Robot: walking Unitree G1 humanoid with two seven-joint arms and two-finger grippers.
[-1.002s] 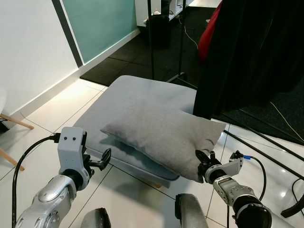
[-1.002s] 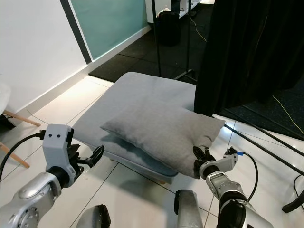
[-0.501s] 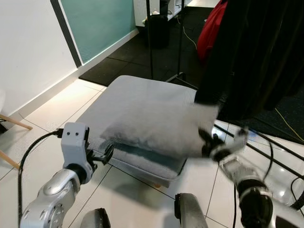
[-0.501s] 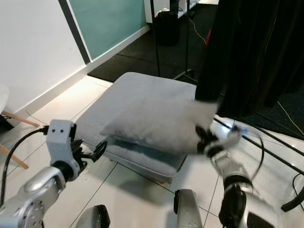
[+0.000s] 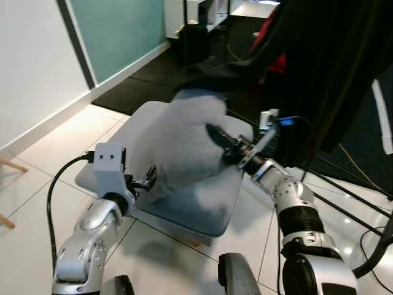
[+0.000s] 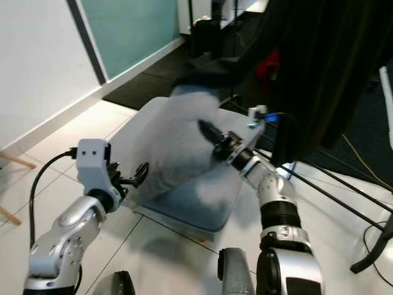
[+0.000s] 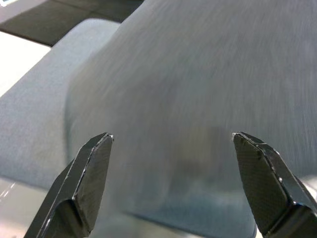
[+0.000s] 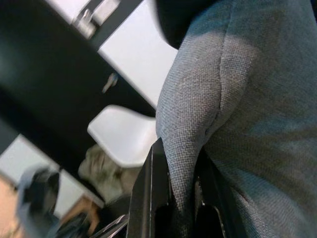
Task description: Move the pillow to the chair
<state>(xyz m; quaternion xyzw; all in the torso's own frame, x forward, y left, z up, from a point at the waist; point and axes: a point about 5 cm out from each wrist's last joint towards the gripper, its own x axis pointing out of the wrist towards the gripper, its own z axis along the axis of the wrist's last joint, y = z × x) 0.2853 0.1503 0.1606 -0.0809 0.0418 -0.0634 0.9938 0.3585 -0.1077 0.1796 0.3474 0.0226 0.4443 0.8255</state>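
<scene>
The grey pillow point(image 5: 184, 138) stands tilted up on a low grey padded seat point(image 5: 206, 212), its right side raised and blurred with motion. My right gripper point(image 5: 222, 140) is shut on the pillow's right corner, and in the right wrist view the grey fabric point(image 8: 257, 124) is pinched between the black fingers point(image 8: 153, 188). My left gripper point(image 5: 147, 179) is open at the pillow's lower left corner. In the left wrist view its two fingers point(image 7: 91, 173) stand wide apart in front of the pillow point(image 7: 198, 74). A white chair point(image 8: 124, 134) appears beyond the pillow in the right wrist view.
Black garments point(image 5: 331, 61) hang on a rack right behind the seat, with a red one point(image 5: 279, 61) among them. Black cables point(image 5: 350, 209) lie on the white tiles to the right. A teal wall panel point(image 5: 110, 31) and a dark mat point(image 5: 141, 86) lie to the left rear.
My right gripper has swung up and to the left with the pillow's corner, so the pillow has risen from lying flat to standing tilted. The camera has shifted too.
</scene>
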